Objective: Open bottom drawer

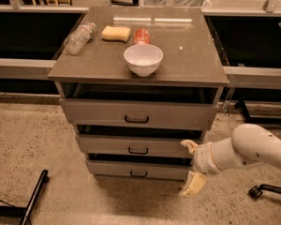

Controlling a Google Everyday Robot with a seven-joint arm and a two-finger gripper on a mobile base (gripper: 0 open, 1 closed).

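Hovering low with fingers (194, 185) spread apart, your gripper (191, 166), bottom drawer (113, 168) just to its left, its black handle (138, 174) further left, untouched.

No text, brand, number or sign can be read anywhere. On top of the cabinet (187, 64), the red can (141, 35) at the back shows only colour, with no legible name. The plastic bottle (79, 37) lying at the cabinet's back left corner shows no readable label. The cabinet's drawer fronts are plain, the bottom drawer (112, 168) included. The gripper (191, 165) is at the cabinet's lower right corner, just beside the bottom drawer's right end, fingers spread apart, and carries no marking that can be made out.
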